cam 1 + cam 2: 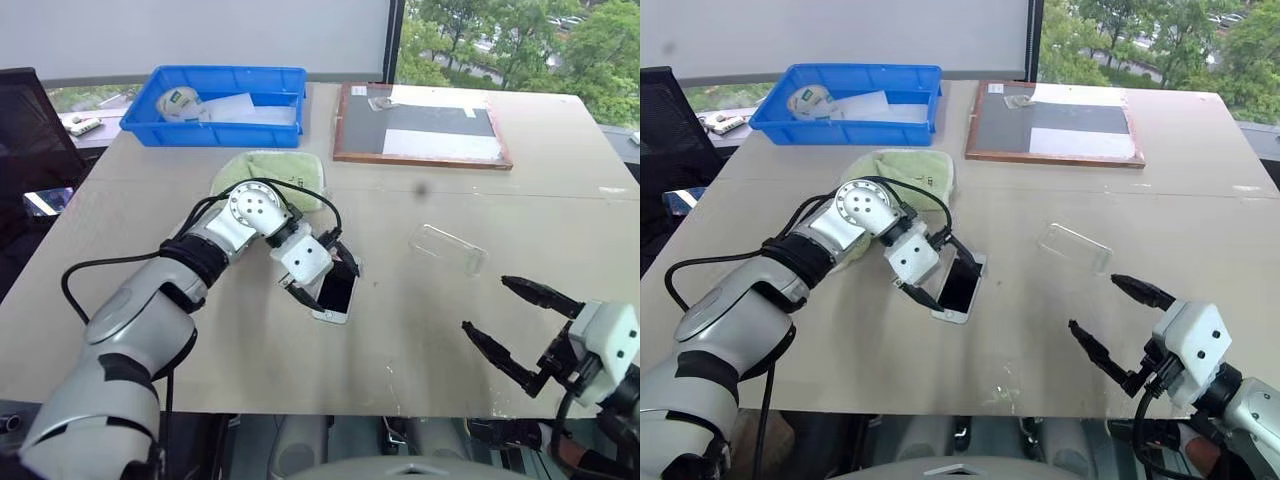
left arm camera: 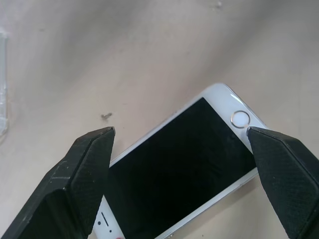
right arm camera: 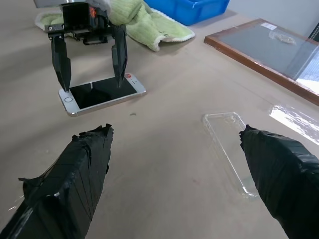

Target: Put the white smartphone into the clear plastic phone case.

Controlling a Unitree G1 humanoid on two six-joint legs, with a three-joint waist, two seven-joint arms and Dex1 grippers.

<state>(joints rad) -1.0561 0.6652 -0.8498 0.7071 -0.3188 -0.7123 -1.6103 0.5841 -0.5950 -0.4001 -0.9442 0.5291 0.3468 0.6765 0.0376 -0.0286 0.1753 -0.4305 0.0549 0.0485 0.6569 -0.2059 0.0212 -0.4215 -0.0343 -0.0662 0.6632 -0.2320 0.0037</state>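
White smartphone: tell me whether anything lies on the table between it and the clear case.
Nothing visible does. The white smartphone lies flat under the open left end effector, and only bare table separates it from the clear case. The green cloth lies behind the phone, off that path.

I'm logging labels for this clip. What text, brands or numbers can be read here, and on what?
No text can be read.
Roll in the blue bin: green-and-white label, too small to read.
Phone: plain round home button, no brand visible.
Wood-framed board: white sheets and tape, no writing legible.
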